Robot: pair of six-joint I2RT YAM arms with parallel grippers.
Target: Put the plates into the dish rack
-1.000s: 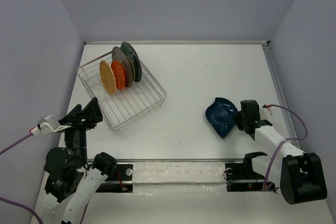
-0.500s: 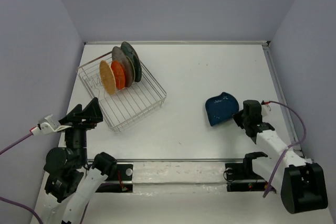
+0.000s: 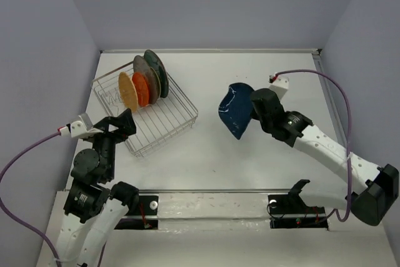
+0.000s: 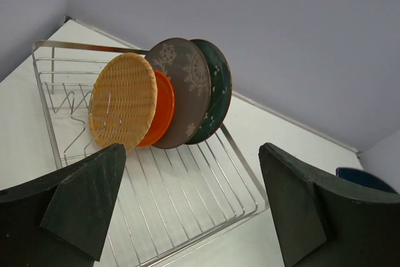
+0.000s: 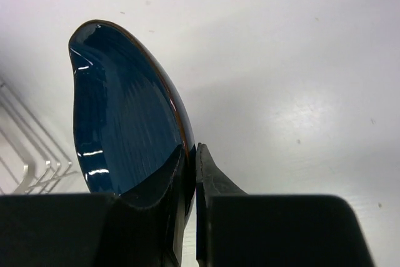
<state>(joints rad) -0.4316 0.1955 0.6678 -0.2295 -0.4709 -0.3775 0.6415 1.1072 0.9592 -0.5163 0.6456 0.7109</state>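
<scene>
Right hand (image 3: 252, 108) pinches the blue leaf plate (image 3: 232, 109) by its rim, upright above tabletop (image 3: 250, 70) centre; left hand (image 4: 190, 201) wide, empty. Carry it edge-on; align with a free dish rack (image 3: 187, 117) slot before you lower.

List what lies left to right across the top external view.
tan woven plate → orange plate → grey printed plate → teal plate → dark blue leaf plate → right gripper
</scene>
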